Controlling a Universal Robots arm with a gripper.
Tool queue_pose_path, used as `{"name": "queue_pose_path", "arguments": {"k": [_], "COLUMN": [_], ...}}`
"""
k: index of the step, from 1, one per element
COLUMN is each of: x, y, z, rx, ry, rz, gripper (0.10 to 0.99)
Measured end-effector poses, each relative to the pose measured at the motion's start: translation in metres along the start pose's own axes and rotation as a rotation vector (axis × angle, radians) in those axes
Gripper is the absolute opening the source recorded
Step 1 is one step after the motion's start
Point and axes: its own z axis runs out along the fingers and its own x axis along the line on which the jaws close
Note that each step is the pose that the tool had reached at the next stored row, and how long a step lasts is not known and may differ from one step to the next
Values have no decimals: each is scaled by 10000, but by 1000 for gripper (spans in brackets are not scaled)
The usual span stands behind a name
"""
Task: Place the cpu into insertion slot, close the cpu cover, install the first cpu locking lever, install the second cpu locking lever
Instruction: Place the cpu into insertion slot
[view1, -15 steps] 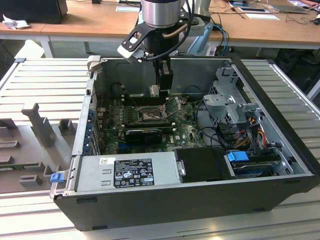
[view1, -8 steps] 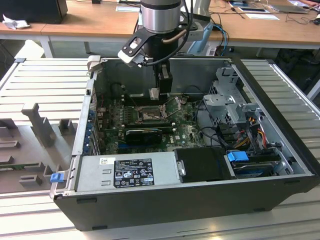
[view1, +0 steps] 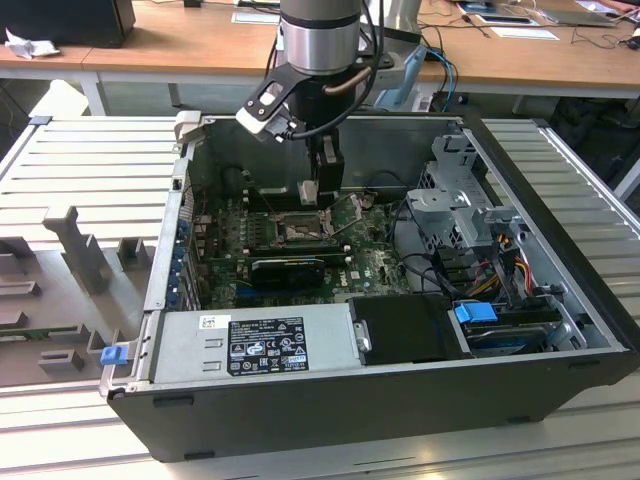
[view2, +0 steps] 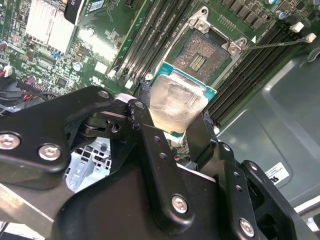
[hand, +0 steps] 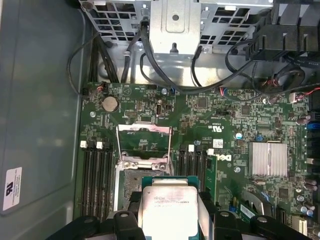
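My gripper (view2: 176, 111) is shut on the cpu (view2: 177, 100), a flat square chip with a silvery top and a green edge, pinched by two opposite sides between the black fingers (view2: 148, 107). The chip hangs above the board, beside the insertion slot (view2: 199, 56), whose golden-grey contact field lies bare. In the first wrist view the cpu (hand: 170, 207) overlaps part of the insertion slot (hand: 128, 189). The cpu cover (hand: 144, 129) is swung up, away from the socket. In the exterior view the gripper (view1: 312, 192) hovers just above the insertion slot (view1: 298, 232).
A thin metal lever (view2: 280, 44) sticks out beside the socket. Black memory slots (hand: 97, 172) flank it on both sides. A finned heat sink (hand: 268, 159), a drive cage (view1: 460, 200) with cables and the power supply (view1: 260, 345) crowd the open case (view1: 560, 250).
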Motion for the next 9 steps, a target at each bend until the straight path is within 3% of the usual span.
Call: {"name": "queue_pose_path", "arguments": {"k": [9], "x": [-2], "y": [-7], "z": [80], "rx": [0], "ry": [-1], "rz": [5], "gripper": [529]}}
